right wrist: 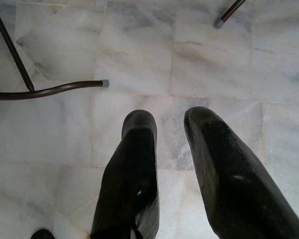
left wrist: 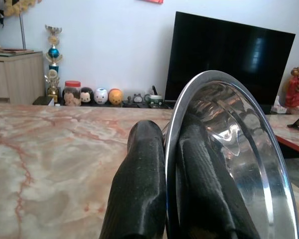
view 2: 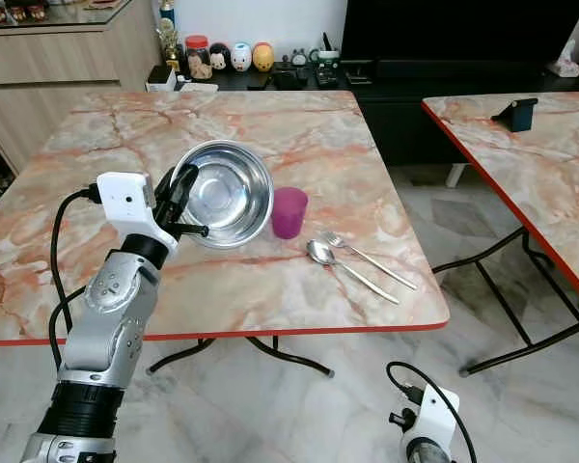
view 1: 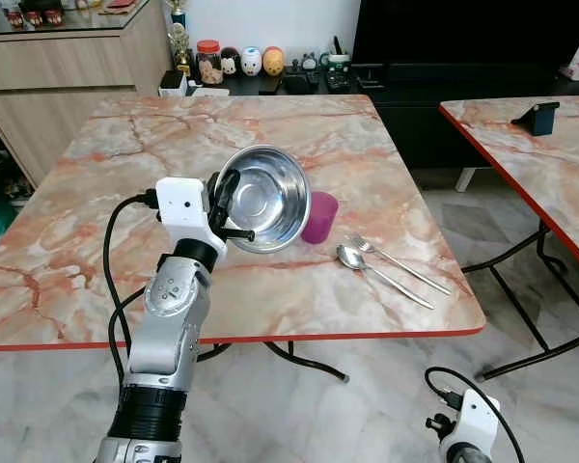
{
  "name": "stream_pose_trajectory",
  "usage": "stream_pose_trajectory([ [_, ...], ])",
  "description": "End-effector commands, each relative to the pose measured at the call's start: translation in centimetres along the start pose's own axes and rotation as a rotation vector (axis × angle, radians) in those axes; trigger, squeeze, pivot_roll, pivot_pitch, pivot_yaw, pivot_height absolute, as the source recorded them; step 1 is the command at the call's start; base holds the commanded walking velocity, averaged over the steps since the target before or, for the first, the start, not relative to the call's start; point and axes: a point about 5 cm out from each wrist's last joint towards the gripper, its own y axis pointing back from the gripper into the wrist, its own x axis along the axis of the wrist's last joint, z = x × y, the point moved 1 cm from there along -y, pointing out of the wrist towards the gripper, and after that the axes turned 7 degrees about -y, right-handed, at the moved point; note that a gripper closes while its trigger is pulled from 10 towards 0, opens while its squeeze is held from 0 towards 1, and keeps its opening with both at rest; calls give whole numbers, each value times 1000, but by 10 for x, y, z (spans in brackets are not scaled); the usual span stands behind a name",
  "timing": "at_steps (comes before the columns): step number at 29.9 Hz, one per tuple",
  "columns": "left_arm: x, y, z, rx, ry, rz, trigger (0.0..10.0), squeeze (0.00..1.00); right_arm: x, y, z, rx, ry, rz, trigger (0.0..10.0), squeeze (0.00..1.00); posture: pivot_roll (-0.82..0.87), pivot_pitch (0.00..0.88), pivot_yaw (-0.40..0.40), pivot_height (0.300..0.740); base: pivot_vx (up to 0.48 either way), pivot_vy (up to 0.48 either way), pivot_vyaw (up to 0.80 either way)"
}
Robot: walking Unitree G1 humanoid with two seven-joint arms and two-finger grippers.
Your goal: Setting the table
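Note:
My left gripper (view 1: 224, 204) is shut on the rim of a steel bowl (view 1: 265, 198), holding it tilted on edge above the marble table (view 1: 125, 183); in the left wrist view one black finger (left wrist: 139, 189) lies outside the bowl (left wrist: 239, 149) and the other inside. A purple cup (view 1: 319, 216) stands just right of the bowl. A spoon (view 1: 376, 270) and a fork (view 1: 400, 263) lie side by side near the table's front right. My right gripper (right wrist: 169, 124) hangs well above the floor, open and holding nothing.
A second marble table (view 1: 531, 164) stands to the right with a dark phone stand (view 1: 537, 118) on it. Behind are a low black cabinet with jars and figurines (view 1: 241, 63), a TV and a wooden sideboard (view 1: 68, 68). Table legs (right wrist: 50, 89) cross the tiled floor.

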Motion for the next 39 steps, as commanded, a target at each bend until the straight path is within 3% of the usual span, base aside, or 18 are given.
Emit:
stream_pose_trajectory([
  [1,3,-4,2,-13,-5,2,10000,0,3,0,-1,-7,-23,17,10000,0,60,0,-15,740,0,0,0],
  [6,2,-4,7,-27,-9,0,10000,0,4,-1,0,-18,-32,24,10000,0,63,0,-22,740,0,0,0],
  [22,2,-4,3,-10,-25,0,10000,0,6,-1,0,-7,-17,21,10000,0,61,0,-25,740,0,0,0],
  [39,1,-5,6,-18,-28,-6,10000,0,7,-1,1,-4,-7,15,10000,0,58,0,-28,740,0,-274,0],
])
